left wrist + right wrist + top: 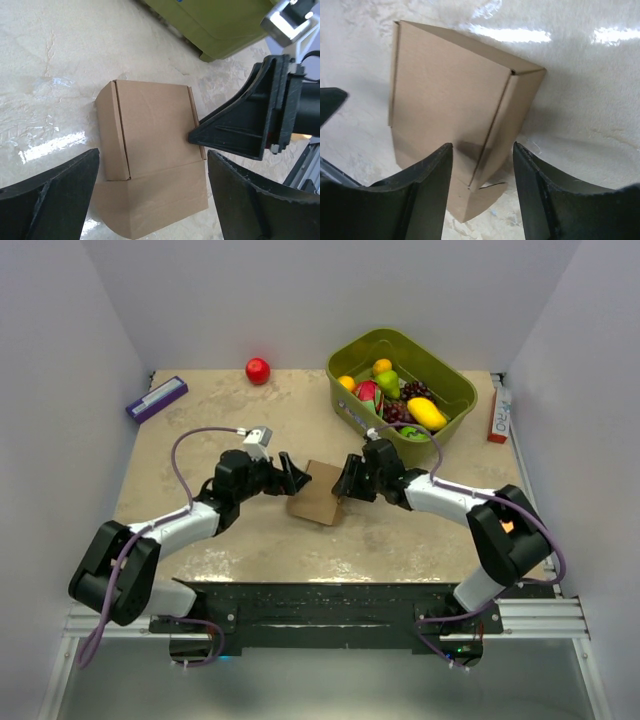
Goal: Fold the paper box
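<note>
The box (318, 495) sits on the worktop (200, 430) near its middle, directly between the two arms and in front of the green bin (455, 390) of toy fruit. It is plain brown cardboard, partly folded: the left wrist view shows a squarish top panel with a narrow side wall creased down along one edge, and a loose flap (160, 200) sticking out from the top panel at the near end. The left claw (293, 476) is at the box's left side with its jaws spread wide and nothing in them; in its own camera the two black fingers (50, 200) frame the flap from either side without touching it. The right claw (350, 480) comes in from the opposite side with its jaws also parted and gripping nothing (the gap is clearly narrower than the left one's). One of its fingertips (197, 135) rests against the box's right edge, and in the right wrist view a folded corner of the box runs down toward the gap between its fingers. A red ball (258, 370) and a purple box (157, 398) lie toward the far left of the worktop, well apart from the cardboard, and a slim red box (498, 415) lies at the right edge beside the bin.
</note>
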